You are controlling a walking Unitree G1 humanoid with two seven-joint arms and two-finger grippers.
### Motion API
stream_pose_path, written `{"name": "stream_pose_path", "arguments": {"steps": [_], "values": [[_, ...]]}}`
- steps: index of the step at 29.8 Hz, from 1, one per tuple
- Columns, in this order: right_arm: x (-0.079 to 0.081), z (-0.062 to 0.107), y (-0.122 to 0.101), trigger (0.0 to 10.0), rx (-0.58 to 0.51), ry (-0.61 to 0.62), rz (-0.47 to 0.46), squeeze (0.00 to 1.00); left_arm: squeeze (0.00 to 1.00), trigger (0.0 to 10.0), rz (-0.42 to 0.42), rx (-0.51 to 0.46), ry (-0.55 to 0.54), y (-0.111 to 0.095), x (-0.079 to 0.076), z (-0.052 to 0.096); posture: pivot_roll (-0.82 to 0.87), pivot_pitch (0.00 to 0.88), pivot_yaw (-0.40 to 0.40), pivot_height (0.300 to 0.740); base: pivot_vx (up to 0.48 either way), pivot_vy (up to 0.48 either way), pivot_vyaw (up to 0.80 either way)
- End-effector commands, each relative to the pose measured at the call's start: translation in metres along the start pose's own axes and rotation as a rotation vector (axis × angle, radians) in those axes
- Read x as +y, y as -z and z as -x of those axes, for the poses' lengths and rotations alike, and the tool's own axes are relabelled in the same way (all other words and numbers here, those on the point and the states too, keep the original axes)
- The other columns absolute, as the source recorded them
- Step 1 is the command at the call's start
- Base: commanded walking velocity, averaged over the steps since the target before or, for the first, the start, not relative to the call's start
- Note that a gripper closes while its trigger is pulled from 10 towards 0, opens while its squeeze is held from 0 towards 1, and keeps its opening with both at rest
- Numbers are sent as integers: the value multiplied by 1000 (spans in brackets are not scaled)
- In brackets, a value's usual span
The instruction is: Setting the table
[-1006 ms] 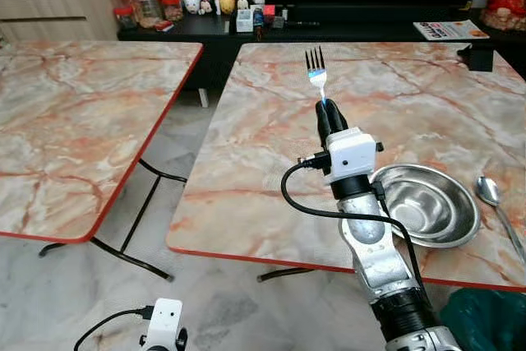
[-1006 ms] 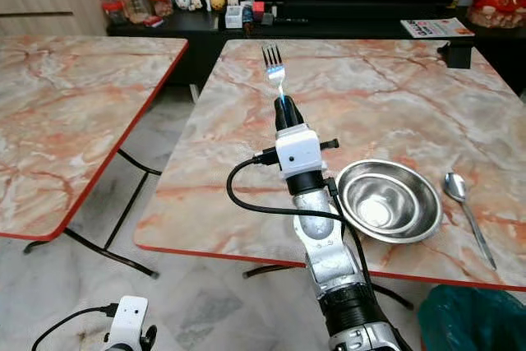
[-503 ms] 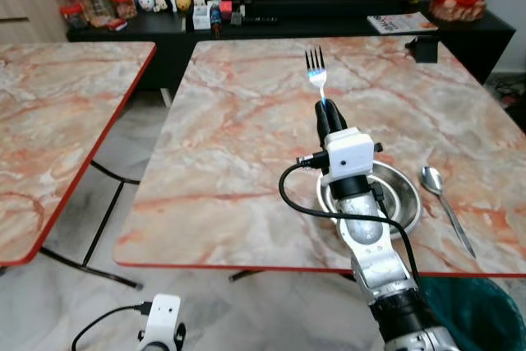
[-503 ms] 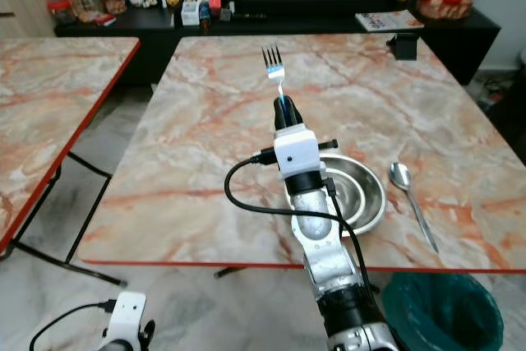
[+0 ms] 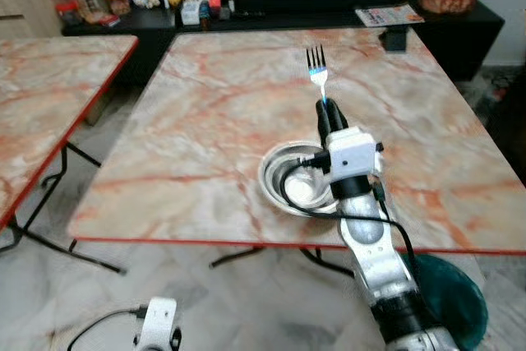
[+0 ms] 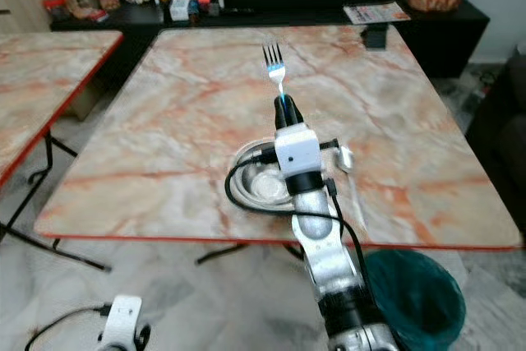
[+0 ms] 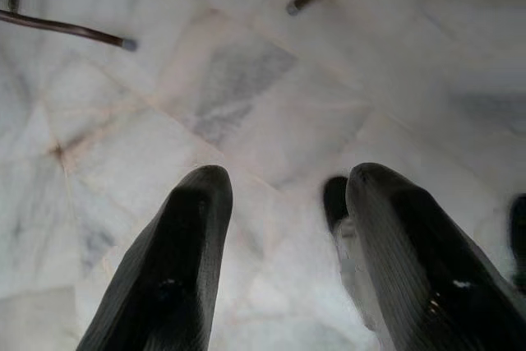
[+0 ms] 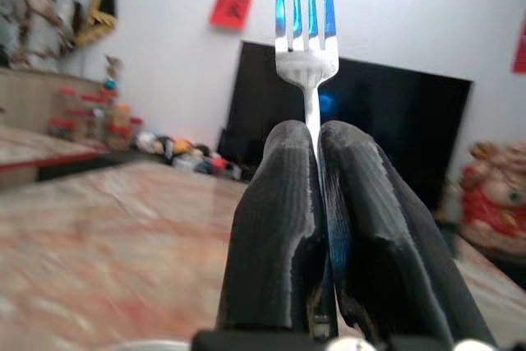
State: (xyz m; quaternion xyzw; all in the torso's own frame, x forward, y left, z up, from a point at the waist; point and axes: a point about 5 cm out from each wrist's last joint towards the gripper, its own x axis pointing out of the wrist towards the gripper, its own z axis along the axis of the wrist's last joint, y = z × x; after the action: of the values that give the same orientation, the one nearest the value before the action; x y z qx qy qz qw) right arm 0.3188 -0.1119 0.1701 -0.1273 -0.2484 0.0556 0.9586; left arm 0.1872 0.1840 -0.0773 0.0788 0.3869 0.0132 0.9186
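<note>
My right gripper [image 5: 327,109] is shut on the handle of a silver fork [image 5: 316,62], which it holds upright with the tines up over the marble table [image 5: 205,113]. In the right wrist view the fork [image 8: 306,14] rises from between the closed fingers [image 8: 279,228]. A steel bowl [image 5: 289,180] sits on the table near its front edge, partly behind my right wrist. A spoon [image 6: 343,157] lies just right of the bowl, mostly hidden by the arm. My left gripper [image 7: 288,178] hangs open above the floor.
A second marble table [image 5: 41,96] stands to the left across a gap with black legs. A green bin [image 5: 450,287] is on the floor at the front right. A black console [image 5: 271,6] with jars, figurines and a magazine [image 5: 385,16] runs along the back.
The camera has swung right and a little farther back: the table now sits centred and the bowl appears right behind my wrist. The fork stays upright in the right gripper.
</note>
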Motion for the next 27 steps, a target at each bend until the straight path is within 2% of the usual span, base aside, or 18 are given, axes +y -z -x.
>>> {"name": "stream_pose_path", "arguments": {"steps": [1, 14, 16, 24, 27], "values": [[3, -6, -7, 10000, -23, 3, -17, 0, 0, 10000, -1, 15, -7, 5, 3, 1, -32, 69, 62, 740, 0, -326, 0], [2, -5, -5, 10000, -7, 11, -13, 0, 0, 10000, -2, 18, -8, 6, 4, 2, -34, 69, 64, 740, 0, -322, 0], [1, -5, -4, 10000, 2, 16, -8, 0, 0, 10000, -2, 17, -8, 6, 3, 2, -34, 71, 64, 740, 0, 0, 0], [-5, -8, 13, 10000, 137, 71, -28, 0, 0, 10000, 4, 24, -6, 6, 3, 2, -33, 69, 65, 740, 0, 0, 0], [-7, -17, 25, 10000, 245, 99, -53, 0, 0, 10000, 4, 26, -4, 6, 3, 1, -30, 67, 65, 740, 0, 0, 0]]}}
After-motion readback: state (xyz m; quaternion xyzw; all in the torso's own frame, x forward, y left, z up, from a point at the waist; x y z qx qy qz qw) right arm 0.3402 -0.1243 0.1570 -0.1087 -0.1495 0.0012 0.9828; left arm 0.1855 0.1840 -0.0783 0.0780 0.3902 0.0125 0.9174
